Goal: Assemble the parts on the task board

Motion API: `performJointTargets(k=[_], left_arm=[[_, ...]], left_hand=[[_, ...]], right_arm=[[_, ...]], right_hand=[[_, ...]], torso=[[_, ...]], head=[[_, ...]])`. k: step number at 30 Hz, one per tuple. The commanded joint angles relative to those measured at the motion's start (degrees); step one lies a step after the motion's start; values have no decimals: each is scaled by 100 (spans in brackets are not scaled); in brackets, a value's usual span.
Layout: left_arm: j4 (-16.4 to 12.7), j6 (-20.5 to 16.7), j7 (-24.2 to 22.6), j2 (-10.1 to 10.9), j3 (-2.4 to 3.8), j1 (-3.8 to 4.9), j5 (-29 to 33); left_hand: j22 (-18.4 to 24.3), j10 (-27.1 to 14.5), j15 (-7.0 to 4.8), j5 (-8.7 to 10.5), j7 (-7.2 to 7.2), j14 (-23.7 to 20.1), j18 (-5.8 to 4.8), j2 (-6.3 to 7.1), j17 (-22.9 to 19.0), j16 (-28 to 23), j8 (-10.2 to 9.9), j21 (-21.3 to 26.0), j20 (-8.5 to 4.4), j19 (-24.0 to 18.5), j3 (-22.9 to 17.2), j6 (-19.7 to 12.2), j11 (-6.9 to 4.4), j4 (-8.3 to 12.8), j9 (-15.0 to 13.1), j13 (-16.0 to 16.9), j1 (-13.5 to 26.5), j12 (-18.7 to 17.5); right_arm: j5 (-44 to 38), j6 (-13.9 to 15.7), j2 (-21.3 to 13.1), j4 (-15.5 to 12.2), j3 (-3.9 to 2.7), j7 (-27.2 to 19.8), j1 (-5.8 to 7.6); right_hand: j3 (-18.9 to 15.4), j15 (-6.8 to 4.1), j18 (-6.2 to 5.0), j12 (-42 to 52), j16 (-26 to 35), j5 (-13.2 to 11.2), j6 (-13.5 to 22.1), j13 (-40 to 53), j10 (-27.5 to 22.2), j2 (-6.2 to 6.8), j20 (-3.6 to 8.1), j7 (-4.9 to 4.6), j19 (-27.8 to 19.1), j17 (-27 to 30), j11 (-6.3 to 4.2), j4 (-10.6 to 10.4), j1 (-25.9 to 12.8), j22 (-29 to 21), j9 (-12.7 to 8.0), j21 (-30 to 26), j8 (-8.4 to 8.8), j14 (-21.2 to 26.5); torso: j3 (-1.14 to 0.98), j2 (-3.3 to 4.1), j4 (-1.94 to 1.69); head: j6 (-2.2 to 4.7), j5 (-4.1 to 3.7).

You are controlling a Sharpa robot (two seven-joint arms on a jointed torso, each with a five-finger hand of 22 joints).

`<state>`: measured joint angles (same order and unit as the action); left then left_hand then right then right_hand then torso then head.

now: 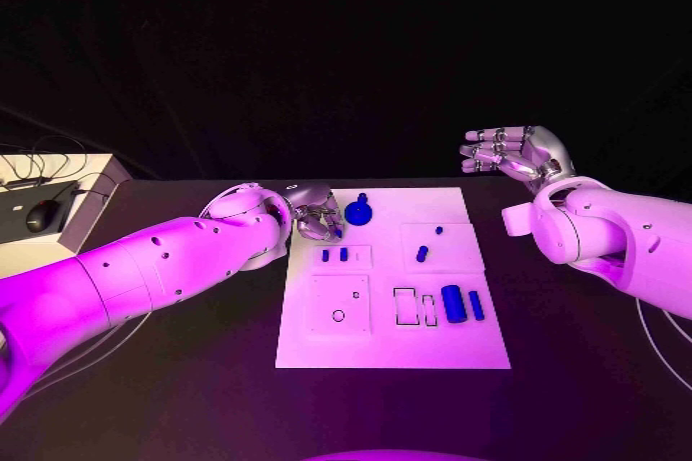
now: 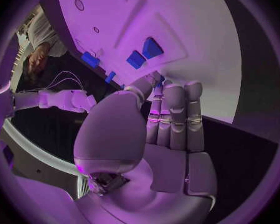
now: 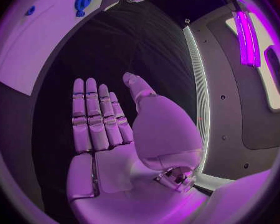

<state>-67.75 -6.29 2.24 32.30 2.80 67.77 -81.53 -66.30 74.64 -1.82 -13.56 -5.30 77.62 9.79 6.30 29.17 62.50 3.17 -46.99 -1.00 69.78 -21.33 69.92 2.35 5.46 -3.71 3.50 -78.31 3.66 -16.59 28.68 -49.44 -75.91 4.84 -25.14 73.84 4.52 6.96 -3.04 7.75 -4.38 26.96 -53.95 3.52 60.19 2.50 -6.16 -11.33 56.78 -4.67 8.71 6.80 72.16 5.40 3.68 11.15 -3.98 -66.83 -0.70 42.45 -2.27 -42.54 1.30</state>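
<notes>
The white task board (image 1: pixel 389 343) lies in the middle of the table. A round blue part (image 1: pixel 358 213) stands at its far edge. Small blue parts (image 1: pixel 343 253) (image 1: pixel 421 252) lie mid-board, and two blue cylinders (image 1: pixel 454 303) (image 1: pixel 475 304) lie near empty slots (image 1: pixel 407 306). My left hand (image 1: pixel 310 215) rests at the board's far left edge, its fingers nearly closed and just left of the round part. In the left wrist view its fingertips (image 2: pixel 171 92) reach the board (image 2: pixel 196 45) near blue parts (image 2: pixel 152 47). My right hand (image 1: pixel 516 151) is raised off to the board's right, flat and empty (image 3: pixel 99 129).
A white box (image 1: pixel 87 231) with a black mouse (image 1: pixel 42 216) and cables sits at the table's far left. Black tabletop surrounds the board, with room to its right and front. The right wrist view shows the board's corner (image 3: pixel 34 45) and the round part (image 3: pixel 82 0).
</notes>
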Motion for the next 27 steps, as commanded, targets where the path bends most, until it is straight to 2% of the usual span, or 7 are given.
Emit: performJointTargets(k=[1, 10, 17, 23, 25, 27], left_arm=[[-37, 101, -32, 10, -18, -34, -78], [-61, 17, -65, 25, -17, -42, -95], [-52, -12, -55, 33, -16, -43, -86], [-48, -33, -47, 34, -16, -43, -62], [-52, -35, -47, 35, -16, -43, -47], [-55, -37, -49, 38, -16, -43, -36]], left_hand=[[8, 21, -29, -20, -13, -16, 57, 16, -5, -18, 38, 11, -22, -23, 23, -35, -1, -1, -3, 9, -58, -16], [20, 17, -30, -19, -14, -22, 50, 44, -3, -18, 37, 10, -27, -28, 9, -167, -3, -6, -1, 10, -63, -15], [30, 64, -47, -20, 7, -14, 45, 78, -10, -23, 37, 2, -31, -28, -31, -406, -33, -17, 3, 12, -71, -13], [45, 55, -46, -20, 27, -18, 40, 145, -11, -33, 31, 5, -37, -30, -79, -810, -31, -40, 15, 12, -66, -14], [53, 55, -50, -12, 83, -18, 37, 172, -9, -35, 34, 9, -40, -32, -92, -998, -35, -55, 15, 12, -68, -13], [56, 57, -51, -12, 88, -20, 35, 183, -9, -38, 33, 9, -42, -32, -95, -1040, -35, -66, 16, 12, -70, -13]], right_arm=[[1, -75, -2, 1, -4, -40, -2], [1, -92, 0, 6, -4, -32, -3], [1, -131, -4, 9, -4, -10, -3], [1, -173, -9, 10, -4, 19, -3], [1, -180, -10, 11, -4, 27, -3], [1, -183, -10, 10, -4, 30, -3]], right_hand=[[42, -9, 56, -12, 17, 21, -19, -8, -22, -59, -4, -37, -64, 8, 4, 0, -41, -25, 4, 35, 14, 34], [42, -9, 56, -12, 17, 21, -19, -8, -22, -59, -4, -37, -64, 8, 4, 0, -41, -25, 4, 35, 14, 34], [38, -3, 57, -16, 20, 19, -8, -8, -32, -55, -6, -42, -70, 10, 9, 0, -44, -29, 3, 33, 17, 43], [24, 5, 60, -19, 25, 14, 12, -8, -54, -55, -15, -45, -84, 14, 16, -2, -47, -35, 3, 25, 17, 66], [19, 6, 60, -19, 24, 14, 17, -8, -59, -52, -17, -47, -89, 13, 18, -2, -47, -37, 4, 23, 16, 68], [19, 6, 60, -19, 24, 14, 17, -8, -59, -52, -17, -47, -89, 13, 18, -2, -47, -37, 4, 23, 16, 68]], torso=[[8, 2, -3], [1, 3, 0], [-1, 4, 3], [-2, 1, 3], [-2, 2, -1], [-3, 1, -2]], head=[[7, -3], [0, -3], [0, 2], [-12, -3], [-13, -4], [-11, -1]])
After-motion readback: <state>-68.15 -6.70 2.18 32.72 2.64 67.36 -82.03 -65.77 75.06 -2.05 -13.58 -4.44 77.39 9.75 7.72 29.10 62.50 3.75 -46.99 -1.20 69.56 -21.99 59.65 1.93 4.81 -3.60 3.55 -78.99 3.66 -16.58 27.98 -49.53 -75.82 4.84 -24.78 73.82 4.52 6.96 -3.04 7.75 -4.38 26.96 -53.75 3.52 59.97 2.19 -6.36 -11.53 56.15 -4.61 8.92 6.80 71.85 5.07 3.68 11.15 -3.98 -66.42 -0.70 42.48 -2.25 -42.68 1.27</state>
